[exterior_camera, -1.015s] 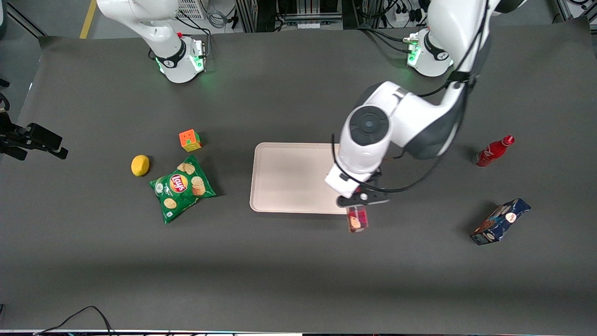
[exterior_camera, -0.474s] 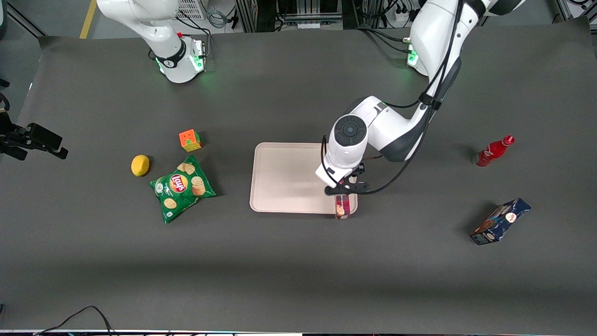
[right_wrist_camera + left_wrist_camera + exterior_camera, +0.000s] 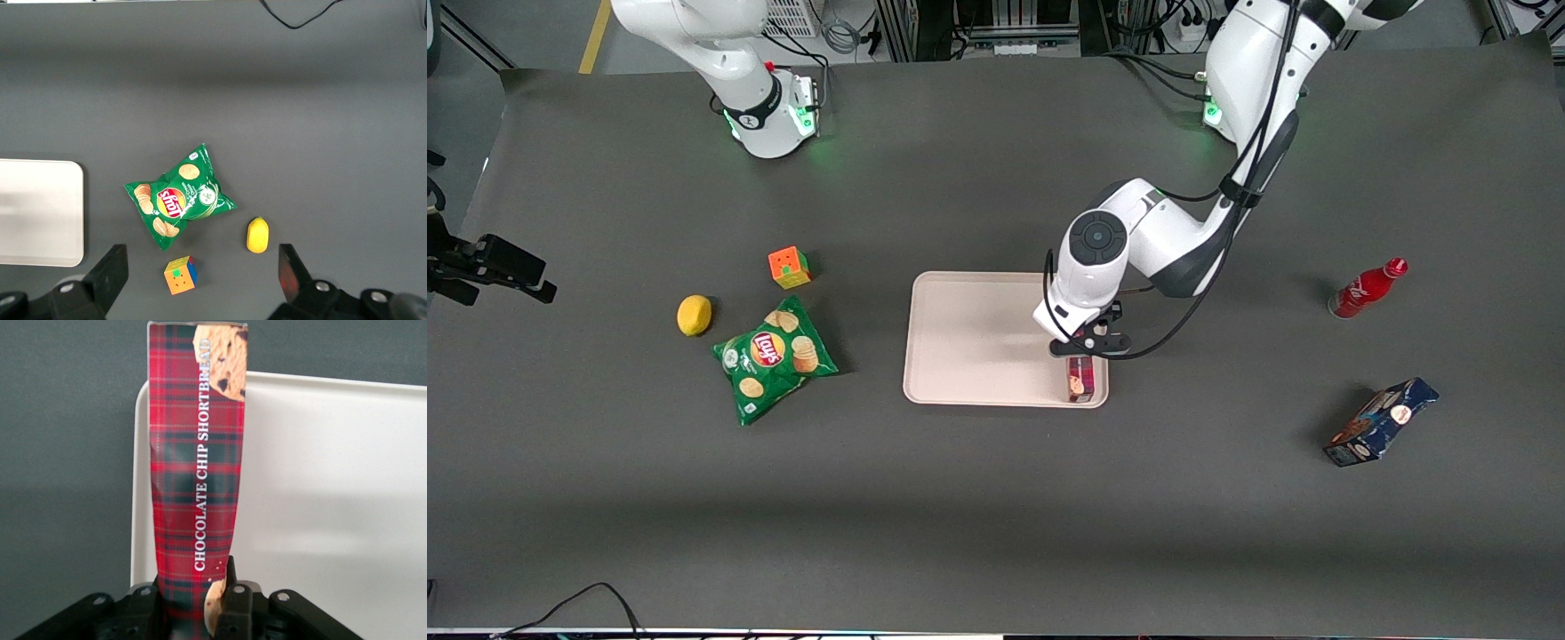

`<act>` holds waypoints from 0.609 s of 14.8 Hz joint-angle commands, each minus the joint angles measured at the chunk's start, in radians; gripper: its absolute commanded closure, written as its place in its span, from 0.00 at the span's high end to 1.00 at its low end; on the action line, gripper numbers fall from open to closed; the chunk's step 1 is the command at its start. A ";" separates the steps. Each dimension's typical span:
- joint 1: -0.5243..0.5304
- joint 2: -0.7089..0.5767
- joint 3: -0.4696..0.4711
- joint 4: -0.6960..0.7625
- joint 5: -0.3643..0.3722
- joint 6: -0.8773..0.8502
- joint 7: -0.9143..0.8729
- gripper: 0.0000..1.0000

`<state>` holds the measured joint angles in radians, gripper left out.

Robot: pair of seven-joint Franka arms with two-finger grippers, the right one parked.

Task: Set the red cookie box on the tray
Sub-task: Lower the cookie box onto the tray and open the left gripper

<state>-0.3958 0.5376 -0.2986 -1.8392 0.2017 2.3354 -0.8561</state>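
My jaws [image 3: 193,603] clamped on one end of red cookie box [image 3: 197,453]. Box long axis runs straight out from jaws, along tray [image 3: 333,487] edge nearest working arm's end of tabletop. Box overlies rim; contact with tray unclear.

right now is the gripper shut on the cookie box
Yes, the gripper clamps one end of the cookie box over the tray edge.

My claw [image 3: 193,607] grips one end of the long narrow red plaid cardboard cookie box [image 3: 197,460], a finger [image 3: 235,603] pressed against each side. The box lies over the rim of the pale flat plastic tray [image 3: 333,487], with dark grey surface [image 3: 67,453] alongside.
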 commanded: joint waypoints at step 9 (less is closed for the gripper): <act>0.006 -0.045 0.004 -0.069 0.047 0.067 -0.049 0.57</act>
<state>-0.3920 0.5273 -0.2978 -1.8752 0.2263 2.3792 -0.8694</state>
